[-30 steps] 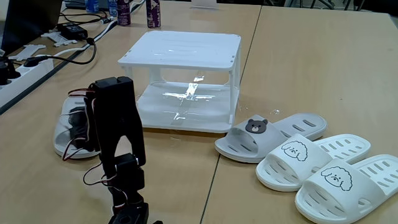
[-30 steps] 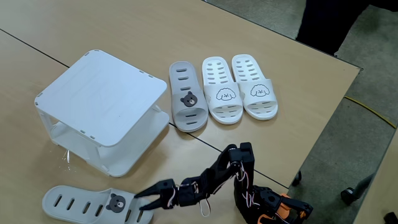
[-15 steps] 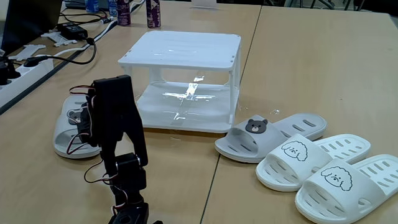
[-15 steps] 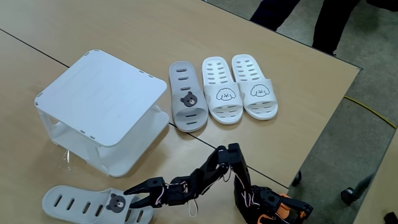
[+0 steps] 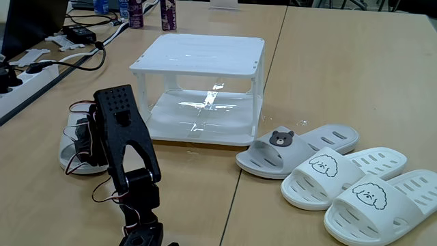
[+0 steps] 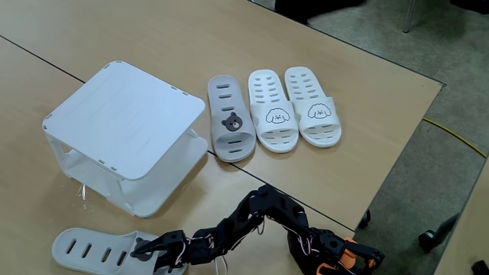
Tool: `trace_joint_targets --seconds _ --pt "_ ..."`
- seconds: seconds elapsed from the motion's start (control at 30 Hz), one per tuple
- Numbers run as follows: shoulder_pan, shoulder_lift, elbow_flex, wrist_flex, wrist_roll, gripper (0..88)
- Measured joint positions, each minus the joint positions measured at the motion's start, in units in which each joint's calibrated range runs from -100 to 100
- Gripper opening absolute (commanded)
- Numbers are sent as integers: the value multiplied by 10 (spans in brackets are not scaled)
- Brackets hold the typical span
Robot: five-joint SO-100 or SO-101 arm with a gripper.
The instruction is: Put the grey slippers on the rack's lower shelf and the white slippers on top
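One grey slipper [image 6: 98, 247] lies at the lower left, in front of the rack [image 6: 122, 122]. My gripper [image 6: 153, 250] is down over its strap, jaws apart across the strap and covering the bear badge. In a fixed view the arm [image 5: 123, 137] hides the gripper, and that slipper [image 5: 68, 149] shows behind it. The other grey slipper [image 6: 229, 126] [image 5: 293, 147] lies right of the rack [image 5: 198, 55], beside the two white slippers [image 6: 271, 111] [image 6: 312, 103] [image 5: 341, 174] [image 5: 382, 201]. The lower shelf [image 5: 205, 116] holds nothing, and nothing lies on the solid top.
A power strip with cables [image 5: 27, 72] runs along the table's left side, and bottles [image 5: 167, 14] stand behind the rack. The arm's base [image 6: 336, 256] sits at the near table edge. The table drops off just right of the white slippers.
The arm has stretched forward and down. The open gripper moved from beside the bear badge onto the slipper's strap, now covering the badge. The slippers by the rack have not moved.
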Motion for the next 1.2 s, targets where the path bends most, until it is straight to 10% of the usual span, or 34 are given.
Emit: trace_joint_targets --seconds 0.13,0.23,0.5,0.83,1.2 --pt "0 64 -83 -1 0 209" --pt "3 87 -132 -1 0 0" --pt "38 55 -137 2 0 8" --pt "-41 -384 222 49 0 8" --pt "199 -746 636 50 0 8"
